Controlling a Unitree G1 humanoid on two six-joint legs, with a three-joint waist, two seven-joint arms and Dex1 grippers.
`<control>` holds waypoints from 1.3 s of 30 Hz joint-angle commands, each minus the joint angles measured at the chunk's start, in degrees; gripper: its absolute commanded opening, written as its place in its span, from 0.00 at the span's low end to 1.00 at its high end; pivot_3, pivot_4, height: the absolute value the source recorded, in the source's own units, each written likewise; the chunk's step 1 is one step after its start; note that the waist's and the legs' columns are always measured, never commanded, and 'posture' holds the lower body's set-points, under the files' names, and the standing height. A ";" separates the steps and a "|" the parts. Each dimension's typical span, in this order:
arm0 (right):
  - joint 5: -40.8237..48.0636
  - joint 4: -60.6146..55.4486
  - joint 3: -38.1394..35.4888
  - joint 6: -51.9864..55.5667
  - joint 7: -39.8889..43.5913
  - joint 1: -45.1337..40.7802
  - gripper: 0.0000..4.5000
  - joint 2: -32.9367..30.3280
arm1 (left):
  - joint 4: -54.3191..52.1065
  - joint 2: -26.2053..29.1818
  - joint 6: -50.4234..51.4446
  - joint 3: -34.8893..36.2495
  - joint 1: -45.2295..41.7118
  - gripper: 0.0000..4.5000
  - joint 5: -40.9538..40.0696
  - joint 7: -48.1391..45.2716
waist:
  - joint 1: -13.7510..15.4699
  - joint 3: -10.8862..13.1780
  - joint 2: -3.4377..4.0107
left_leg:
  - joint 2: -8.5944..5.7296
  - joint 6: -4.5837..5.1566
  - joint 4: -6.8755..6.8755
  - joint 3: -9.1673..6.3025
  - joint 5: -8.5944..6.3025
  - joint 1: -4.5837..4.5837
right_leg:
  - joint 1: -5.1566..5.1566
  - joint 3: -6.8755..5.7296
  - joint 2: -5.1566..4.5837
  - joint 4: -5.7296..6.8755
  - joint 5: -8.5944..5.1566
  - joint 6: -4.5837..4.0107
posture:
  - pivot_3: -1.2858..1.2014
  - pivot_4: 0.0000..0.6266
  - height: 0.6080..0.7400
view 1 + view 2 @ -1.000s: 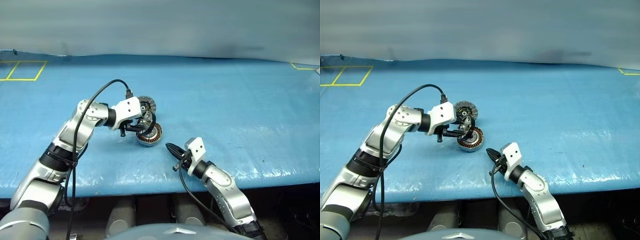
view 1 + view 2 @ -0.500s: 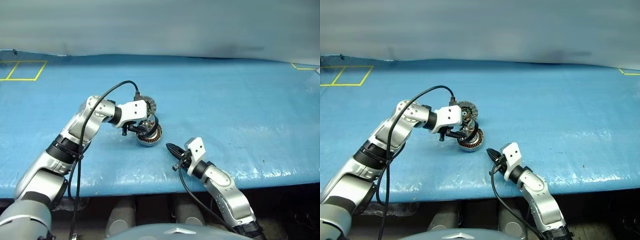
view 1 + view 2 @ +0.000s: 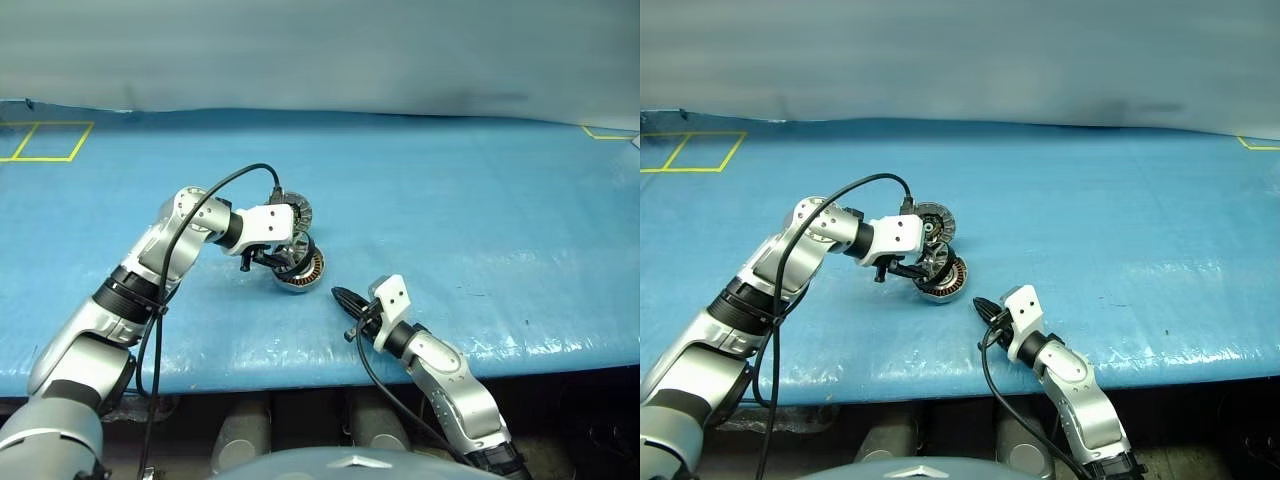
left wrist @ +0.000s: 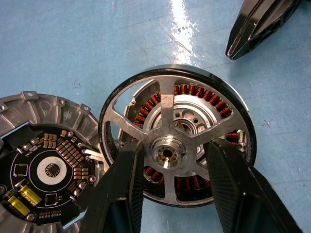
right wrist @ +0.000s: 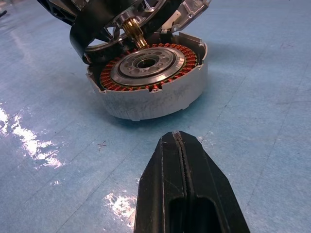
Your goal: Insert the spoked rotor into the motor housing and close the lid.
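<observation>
The motor housing [image 5: 150,82], a shallow grey case with copper windings and a pale centre, sits on the blue mat. Its lid [image 4: 48,165] lies open beside it, silver ribs and a dark centre facing up. My left gripper [image 3: 283,258] is shut on the spoked rotor [image 4: 170,109], a finger [image 4: 124,187] on each side of the hub. The dark ring hangs tilted just above the housing [image 3: 300,273], its brass shaft [image 5: 134,34] pointing down toward the centre. My right gripper [image 3: 340,296] rests shut a short way in front of the housing, touching nothing.
A blue mat [image 3: 480,200] covers the table up to a pale back wall. Yellow tape squares [image 3: 45,140] mark the far left corner. The table's front edge [image 3: 300,370] runs just below both arms. A black cable [image 3: 215,185] arcs over my left wrist.
My left wrist has rolled and tipped, bringing the rotor more squarely over the housing. The left elbow swung inward. The right arm has not moved.
</observation>
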 commanded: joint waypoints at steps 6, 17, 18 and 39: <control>0.41 -2.14 -0.65 -0.08 -0.35 -0.30 0.00 0.23 | 1.01 0.67 -3.07 -1.65 -2.18 0.36 2.58 -2.64 | -0.01 0.00 0.00 | 0.00 0.00 0.00 0.00 0.00 0.00 | 0.00 0.00 0.00 0.00 0.00 0.00 | 0.52 0.24 1.00; 0.40 -2.32 -0.99 0.18 -0.61 -0.30 0.00 -0.30 | 3.17 0.65 -5.50 -2.57 -3.37 0.36 4.92 -4.39 | -0.07 0.00 0.00 | 0.00 0.00 0.00 0.00 0.00 0.00 | 0.00 0.00 0.00 0.00 0.00 0.00 | 0.52 0.24 1.00; 0.42 -2.31 -1.02 0.19 -0.64 -0.35 0.00 -0.32 | 3.33 0.59 -5.58 -2.58 -3.52 0.36 4.96 -4.47 | -0.09 0.00 0.00 | 0.00 0.00 0.00 0.00 0.00 0.00 | 0.00 0.00 0.00 0.00 0.00 0.00 | 0.52 0.24 1.00; 1.33 -4.35 -2.46 0.93 -1.34 -0.26 0.00 -0.58 | -12.13 0.65 2.10 6.13 1.42 0.86 -2.87 -2.11 | -0.18 0.00 0.01 | 0.00 0.00 -0.07 -0.01 0.00 -0.05 | -0.04 0.01 -0.01 -0.05 0.00 0.00 | 0.52 0.24 1.00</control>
